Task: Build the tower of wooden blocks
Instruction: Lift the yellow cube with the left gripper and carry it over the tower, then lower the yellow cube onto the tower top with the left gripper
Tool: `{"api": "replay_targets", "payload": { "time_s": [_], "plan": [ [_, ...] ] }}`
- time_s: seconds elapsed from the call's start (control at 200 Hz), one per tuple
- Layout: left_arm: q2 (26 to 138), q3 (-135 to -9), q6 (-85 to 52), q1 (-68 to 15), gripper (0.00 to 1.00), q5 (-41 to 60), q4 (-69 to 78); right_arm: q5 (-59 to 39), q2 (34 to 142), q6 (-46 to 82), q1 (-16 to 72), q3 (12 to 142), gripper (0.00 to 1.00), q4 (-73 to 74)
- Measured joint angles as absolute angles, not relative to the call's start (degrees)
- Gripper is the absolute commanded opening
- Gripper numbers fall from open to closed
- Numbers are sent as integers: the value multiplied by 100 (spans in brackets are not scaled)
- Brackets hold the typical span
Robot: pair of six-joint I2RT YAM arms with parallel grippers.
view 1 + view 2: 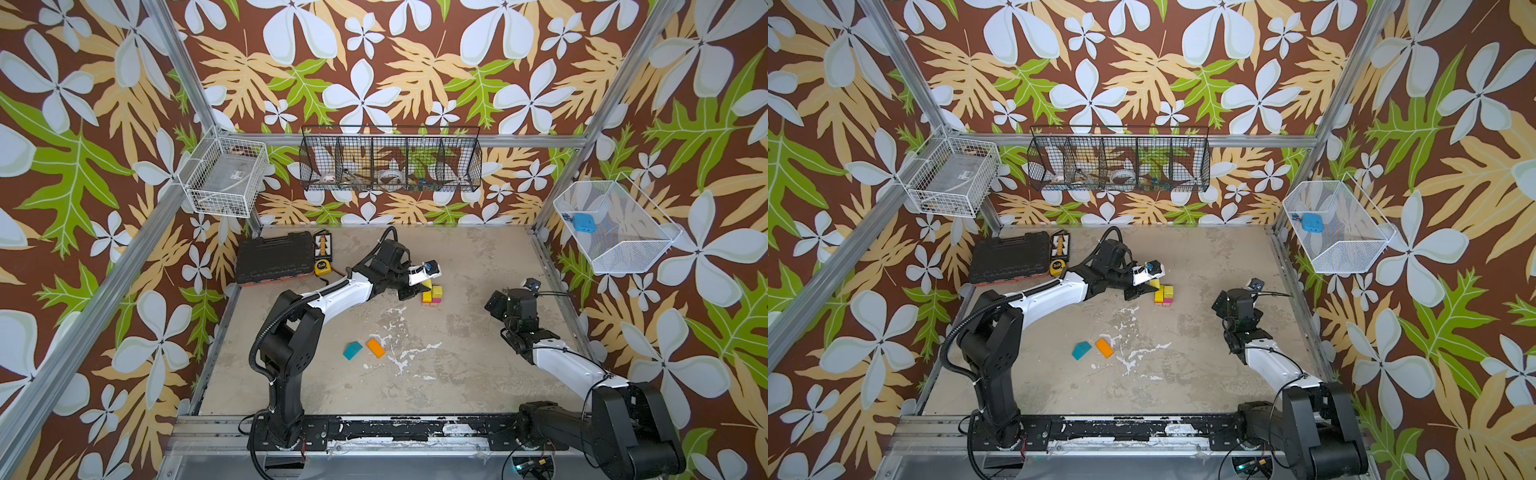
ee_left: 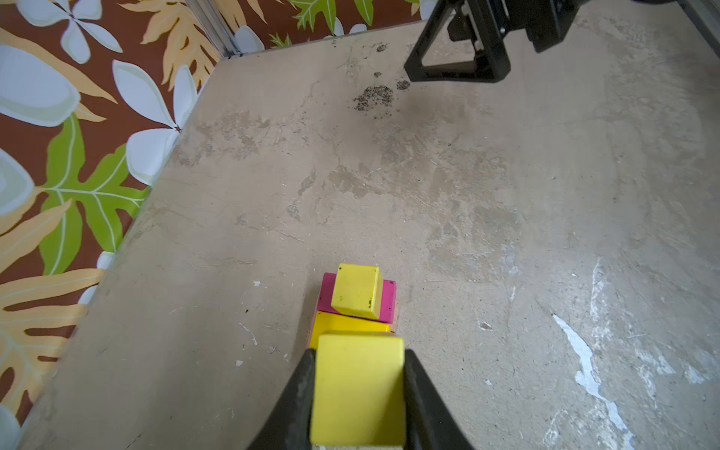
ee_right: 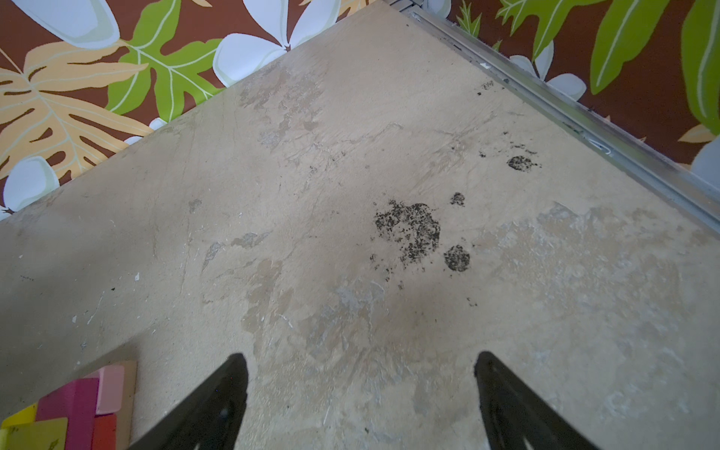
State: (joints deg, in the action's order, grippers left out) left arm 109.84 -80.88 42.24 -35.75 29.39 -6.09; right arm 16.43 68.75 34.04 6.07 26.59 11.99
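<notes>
The tower is a low stack at mid-table. In the left wrist view a yellow-green cube sits on a magenta brick, with a yellow brick beside it. My left gripper is shut on another yellow-green cube, held just above the stack's near side. A teal roof piece and an orange brick lie loose nearer the front. My right gripper hangs open over bare table to the tower's right, holding nothing. The tower's corner shows at that view's edge.
A black tool case and a yellow tape measure lie at the back left of the table. Wire baskets hang on the walls: white, black, white. A metal rail edges the table's right side.
</notes>
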Motion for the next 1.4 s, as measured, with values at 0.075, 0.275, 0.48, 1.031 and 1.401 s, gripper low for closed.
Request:
{"api": "replay_targets", "payload": {
  "time_s": [0.075, 0.275, 0.48, 1.031, 1.401],
  "plan": [
    [11146, -8224, 4303, -3575, 0, 3000, -753, 1643, 6877, 3404, 607, 2659, 91, 1199],
    [11629, -8665, 4541, -3564, 0, 3076, -1151, 1643, 6901, 3404, 607, 2661, 91, 1199],
    [11979, -8993, 4665, -3522, 0, 3177, -1396, 1640, 6914, 3404, 607, 2670, 91, 1199],
    [12396, -9421, 4788, -3439, 0, 3354, -1726, 1634, 6976, 3402, 607, 2714, 90, 1203],
    [12466, -9544, 4827, -3439, 0, 3387, -1848, 1632, 6987, 3402, 611, 2722, 90, 1201]
  ]
}}
